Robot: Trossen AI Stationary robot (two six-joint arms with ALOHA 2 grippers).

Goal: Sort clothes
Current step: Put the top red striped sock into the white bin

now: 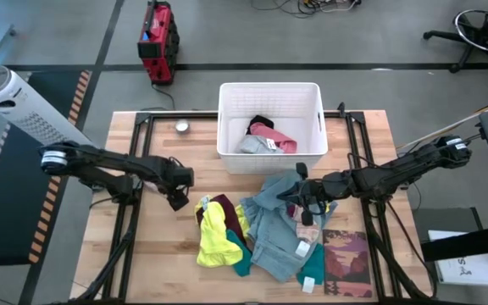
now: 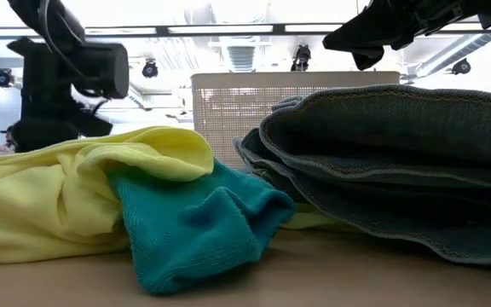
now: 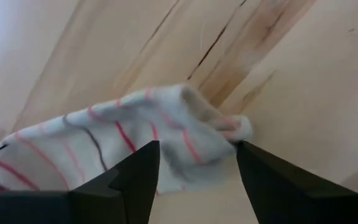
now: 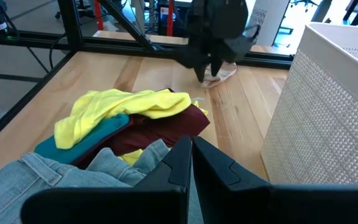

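Sock (image 3: 148,134): soft striped knit, crumpled on wood, between left tool (image 3: 197,171) fingers.

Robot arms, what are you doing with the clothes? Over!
Left gripper open, straddling a striped sock on the table. Right gripper shut, empty, above the clothes heap. Basket behind, nothing in the way.

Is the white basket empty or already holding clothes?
Holding clothes: the white basket contains a pink piece, a black piece and a grey piece.
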